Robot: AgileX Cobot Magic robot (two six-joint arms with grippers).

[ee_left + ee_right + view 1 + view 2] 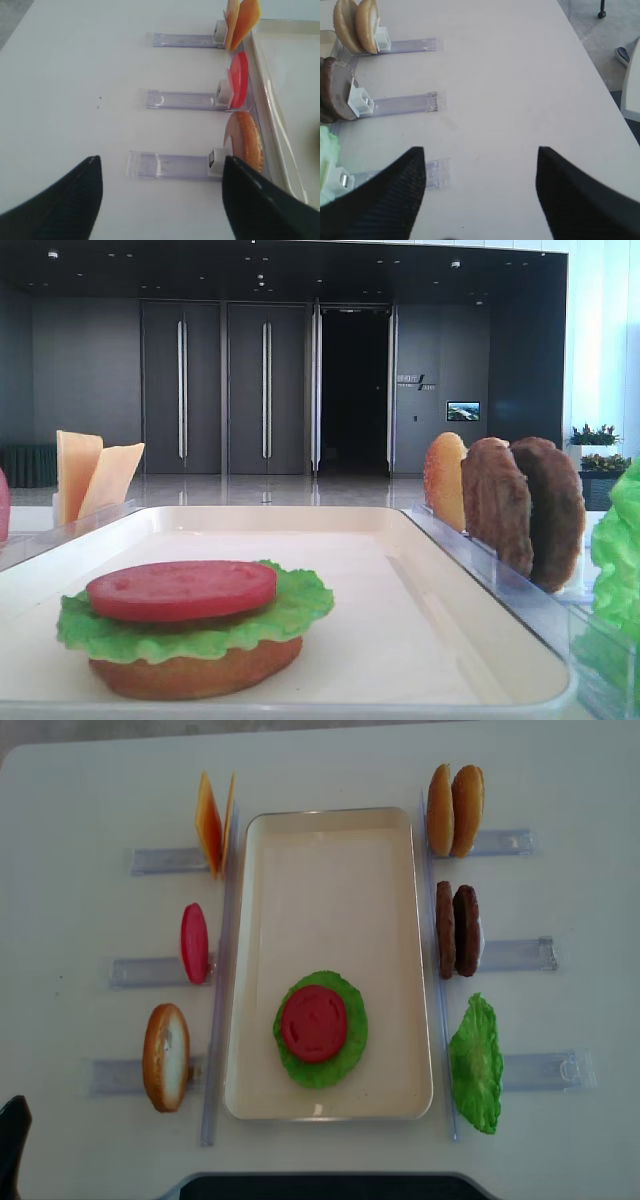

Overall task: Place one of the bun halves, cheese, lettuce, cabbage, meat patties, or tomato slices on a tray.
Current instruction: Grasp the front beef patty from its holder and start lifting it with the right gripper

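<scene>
On the cream tray (330, 890) lies a bun half (195, 670) with lettuce (345, 1055) and a tomato slice (314, 1023) stacked on it. My left gripper (161, 159) is open and empty above the table, facing a rack with a bun half (247, 142); beyond it stand a tomato slice (239, 79) and cheese (242, 20). My right gripper (481, 148) hangs open and empty over bare table, to the right of the racks with bun halves (355, 25), meat patties (335, 95) and lettuce (327, 150). Cabbage is out of view.
Clear plastic racks (515, 955) line both long sides of the tray, three a side, with their outer ends bare. The table's right edge (590, 55) runs close to the right arm, with floor and a chair wheel beyond.
</scene>
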